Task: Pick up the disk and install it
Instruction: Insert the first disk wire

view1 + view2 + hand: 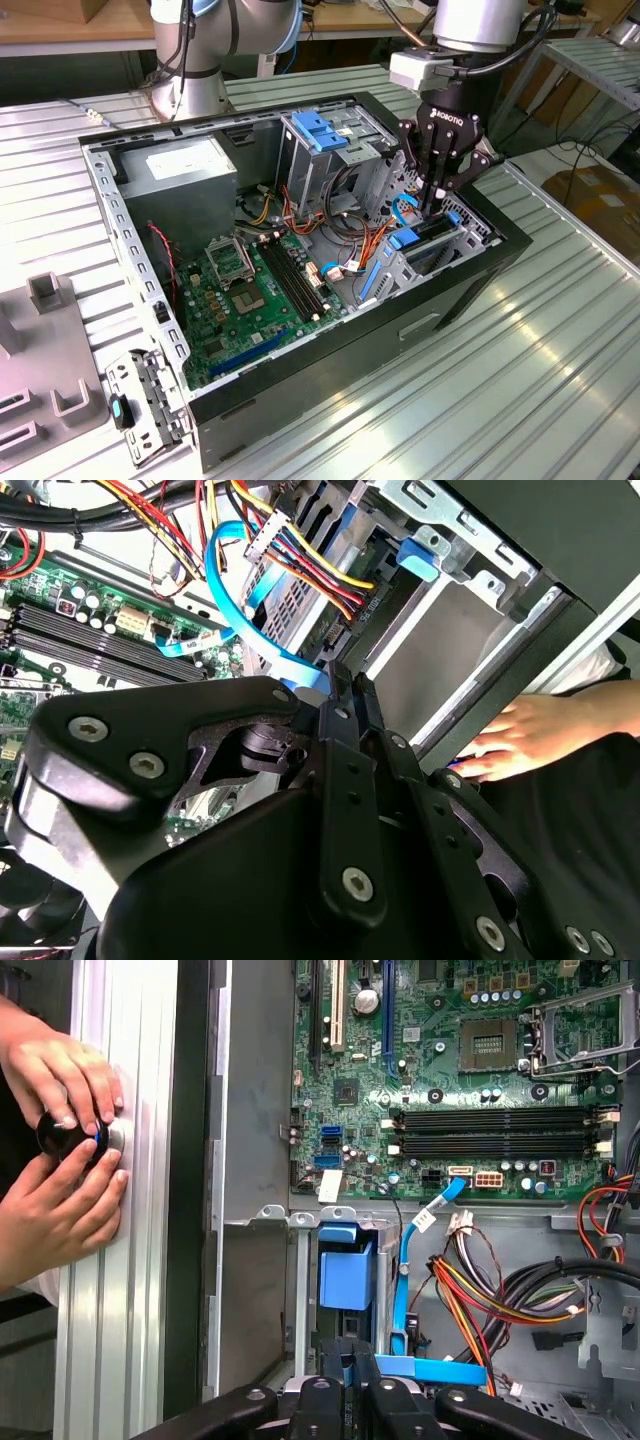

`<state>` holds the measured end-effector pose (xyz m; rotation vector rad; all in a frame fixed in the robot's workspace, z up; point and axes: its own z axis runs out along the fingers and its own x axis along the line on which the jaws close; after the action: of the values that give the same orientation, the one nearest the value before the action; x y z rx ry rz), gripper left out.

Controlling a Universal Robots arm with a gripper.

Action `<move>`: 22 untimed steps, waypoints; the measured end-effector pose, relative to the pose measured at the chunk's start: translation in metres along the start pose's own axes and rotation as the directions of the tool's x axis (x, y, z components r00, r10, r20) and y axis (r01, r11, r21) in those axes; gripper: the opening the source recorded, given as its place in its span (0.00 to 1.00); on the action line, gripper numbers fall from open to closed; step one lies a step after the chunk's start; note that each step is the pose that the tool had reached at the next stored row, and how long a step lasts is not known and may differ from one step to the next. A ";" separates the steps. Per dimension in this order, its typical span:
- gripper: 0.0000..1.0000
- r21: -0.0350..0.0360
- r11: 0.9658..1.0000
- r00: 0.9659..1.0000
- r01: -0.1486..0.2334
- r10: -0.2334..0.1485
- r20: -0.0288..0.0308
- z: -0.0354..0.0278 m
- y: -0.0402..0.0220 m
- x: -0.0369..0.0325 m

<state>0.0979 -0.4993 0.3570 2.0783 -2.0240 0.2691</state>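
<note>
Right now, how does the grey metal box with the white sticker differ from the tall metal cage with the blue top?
The grey metal box is closed sheet metal; the tall metal cage is an open frame. The box lies low at the exterior view's left; the cage stands taller beside it. Both sit inside the open black computer case.

Cables (352, 238) crowding the drive bay (440, 245)

The disk (432, 233) sits edge-up in the drive bay at the front corner of the open computer case — a dark slab in a blue plastic carrier frame (the frame's blue end shows in the first wrist view (345, 1282)) — tilted slightly.
</note>
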 end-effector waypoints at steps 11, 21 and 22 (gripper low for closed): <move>0.16 0.005 1.000 0.996 0.007 -0.007 0.087 0.0016 0.0035 0.0039; 0.16 0.032 0.999 0.995 0.008 -0.011 0.101 0.0080 0.0050 0.0171; 0.16 0.034 0.999 0.995 0.008 -0.011 0.102 0.0081 0.0056 0.0171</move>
<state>0.0926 -0.5182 0.3543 2.1633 -2.0807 0.1999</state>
